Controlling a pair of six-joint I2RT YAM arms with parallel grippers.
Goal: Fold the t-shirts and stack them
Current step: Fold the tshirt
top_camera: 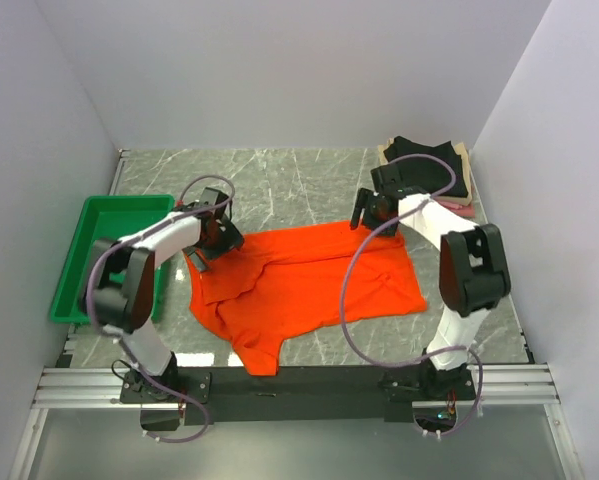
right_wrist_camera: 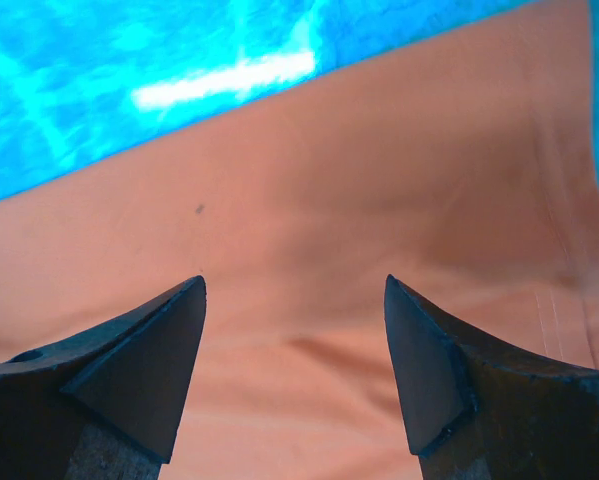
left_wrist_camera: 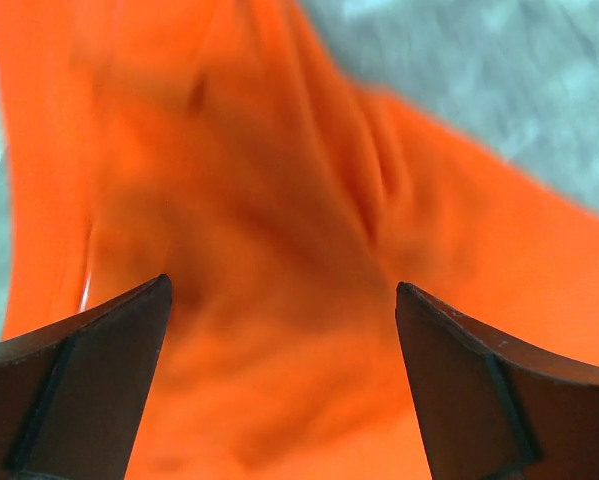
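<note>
Grey marble table [top_camera: 299, 180], white walls. Orange t-shirt [top_camera: 309, 285] lies mid-table, rumpled on left side, one sleeve trailing toward near edge. Left gripper [top_camera: 217, 235] over far-left corner, right gripper [top_camera: 371, 212] over far-right corner. Both sets of fingers spread, cloth beneath gap, nothing pinched. Folded stack [top_camera: 434, 170], black on top, sits far right. Risk: pinch catches only a wrinkle or single layer and cloth slips out; uneven lift between arms skews fold.

No legible text, label, brand, number or sign: none on the orange t-shirt [top_camera: 309, 285] mid-tabletop [top_camera: 279, 180], the folded t-shirts [top_camera: 431, 165] at the far right corner, or the green tray [top_camera: 109, 222] at the left edge.
</note>
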